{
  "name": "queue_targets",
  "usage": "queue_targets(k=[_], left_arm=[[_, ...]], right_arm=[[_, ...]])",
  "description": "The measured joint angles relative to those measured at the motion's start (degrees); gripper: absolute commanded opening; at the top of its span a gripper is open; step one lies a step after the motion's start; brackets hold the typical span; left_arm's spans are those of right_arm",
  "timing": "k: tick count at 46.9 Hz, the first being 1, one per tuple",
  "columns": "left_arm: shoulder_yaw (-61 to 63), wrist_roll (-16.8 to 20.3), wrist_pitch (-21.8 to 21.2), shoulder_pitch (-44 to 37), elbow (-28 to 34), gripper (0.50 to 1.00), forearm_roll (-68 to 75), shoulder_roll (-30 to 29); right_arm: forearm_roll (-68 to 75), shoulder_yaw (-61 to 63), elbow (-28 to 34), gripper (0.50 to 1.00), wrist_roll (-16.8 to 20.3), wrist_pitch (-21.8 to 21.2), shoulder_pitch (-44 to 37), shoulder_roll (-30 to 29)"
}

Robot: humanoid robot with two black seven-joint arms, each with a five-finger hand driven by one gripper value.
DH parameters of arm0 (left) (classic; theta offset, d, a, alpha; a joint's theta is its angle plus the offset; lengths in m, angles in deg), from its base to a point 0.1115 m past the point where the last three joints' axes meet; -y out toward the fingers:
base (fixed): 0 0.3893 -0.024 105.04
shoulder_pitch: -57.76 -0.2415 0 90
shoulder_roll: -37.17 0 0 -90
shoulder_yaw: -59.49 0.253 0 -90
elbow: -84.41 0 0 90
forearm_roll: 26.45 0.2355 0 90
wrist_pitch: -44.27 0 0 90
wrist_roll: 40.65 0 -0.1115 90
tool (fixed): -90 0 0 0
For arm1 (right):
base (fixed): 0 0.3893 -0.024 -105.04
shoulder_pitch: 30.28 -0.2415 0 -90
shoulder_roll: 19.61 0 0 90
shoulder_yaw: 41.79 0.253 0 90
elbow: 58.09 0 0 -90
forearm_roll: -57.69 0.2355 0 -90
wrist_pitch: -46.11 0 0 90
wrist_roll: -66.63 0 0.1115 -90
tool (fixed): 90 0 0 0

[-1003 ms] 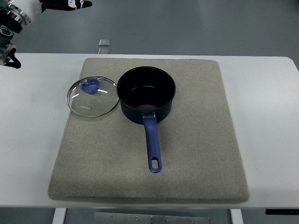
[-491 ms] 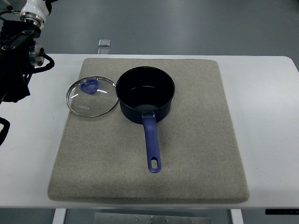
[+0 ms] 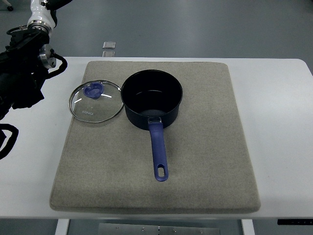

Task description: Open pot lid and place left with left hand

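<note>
One glass lid point(image 3: 95, 101) is lying flat on the grey mat point(image 3: 205, 156), touching the open blue saucepan point(image 3: 151, 99); whether the left hand point(image 3: 22, 73) is open or closed cannot be told.

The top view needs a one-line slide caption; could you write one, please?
Glass lid lies on the mat left of the open pot; left arm at the edge.

Only writing I can spot is a small white brand mark printed on the glass lid point(image 3: 96, 101), near its front-left rim, just below the blue knob point(image 3: 94, 90). It's too tiny and blurry to spell out with any confidence. Nothing readable on the pot point(image 3: 151, 99) or the mat point(image 3: 205, 147).
</note>
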Motion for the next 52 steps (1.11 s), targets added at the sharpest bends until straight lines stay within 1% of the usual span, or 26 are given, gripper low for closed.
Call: queue_targets(k=[2,5,13,16,17,22,25,32,40,52], left_arm=[[0.0,-1.7,-0.6,0.0,0.0,0.943,-0.1,0.0],[0.0,-3.2,-1.1,-0.2,0.0,0.941,-0.1,0.3],[-0.2,-3.4,-0.6,-0.7,-0.5,0.941,-0.7,0.9],[-1.3,-3.4,0.4,-1.0,-0.8,0.924,-2.2,0.9],[-2.0,-3.3,1.0,-1.2,-0.8,0.904,-2.8,0.9],[-5.7,-2.6,4.8,-2.9,-0.5,0.864,-5.2,1.0],[-6.7,-1.5,7.0,-3.8,-0.3,0.853,-5.1,1.4],[-6.1,4.3,11.4,-5.6,-0.1,0.859,-4.5,1.7],[-5.9,5.0,12.1,-6.1,-0.1,0.861,-4.4,1.8],[-6.8,5.2,11.5,-6.1,1.1,0.861,-5.1,2.6]], right_arm=[[0.0,0.0,0.0,0.917,0.0,0.0,0.0,0.0],[0.0,0.0,0.0,0.917,0.0,0.0,0.0,0.0],[0.0,0.0,0.0,0.917,0.0,0.0,0.0,0.0],[0.0,0.0,0.0,0.917,0.0,0.0,0.0,0.0],[0.0,0.0,0.0,0.917,0.0,0.0,0.0,0.0],[0.0,0.0,0.0,0.917,0.0,0.0,0.0,0.0],[0.0,0.0,0.0,0.917,0.0,0.0,0.0,0.0],[0.0,0.0,0.0,0.917,0.0,0.0,0.0,0.0],[0.0,0.0,0.0,0.917,0.0,0.0,0.0,0.0],[0.0,0.0,0.0,0.917,0.0,0.0,0.0,0.0]])
